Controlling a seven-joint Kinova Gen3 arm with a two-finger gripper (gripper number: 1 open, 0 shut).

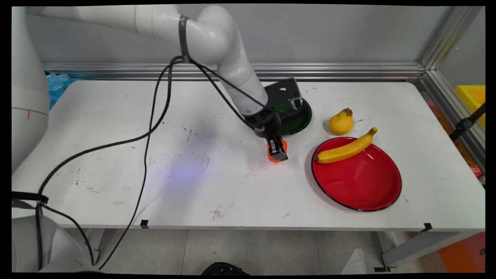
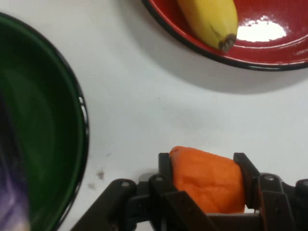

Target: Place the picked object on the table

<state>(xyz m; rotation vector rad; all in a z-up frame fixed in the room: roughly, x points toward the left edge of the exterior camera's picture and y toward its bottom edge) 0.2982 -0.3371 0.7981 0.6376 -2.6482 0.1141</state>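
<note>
1. The gripper [image 2: 207,180] is low over the white table [image 1: 217,174], its fingers closed against both sides of an orange carrot-like piece [image 1: 276,152].
2. It sits between the green plate [image 1: 300,120] and the red plate [image 1: 358,178].
3. A banana [image 1: 345,149] lies across the red plate's rim; a pear [image 1: 341,121] stands just behind.

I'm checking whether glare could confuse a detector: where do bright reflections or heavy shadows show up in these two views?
Hand view: a white glare patch on the red plate beside the banana, and a soft shadow under the plate's rim. Main view: faint highlights on the plate's far rim, and a broad soft shadow and a bluish-violet glare patch on the table left of the gripper.
</note>
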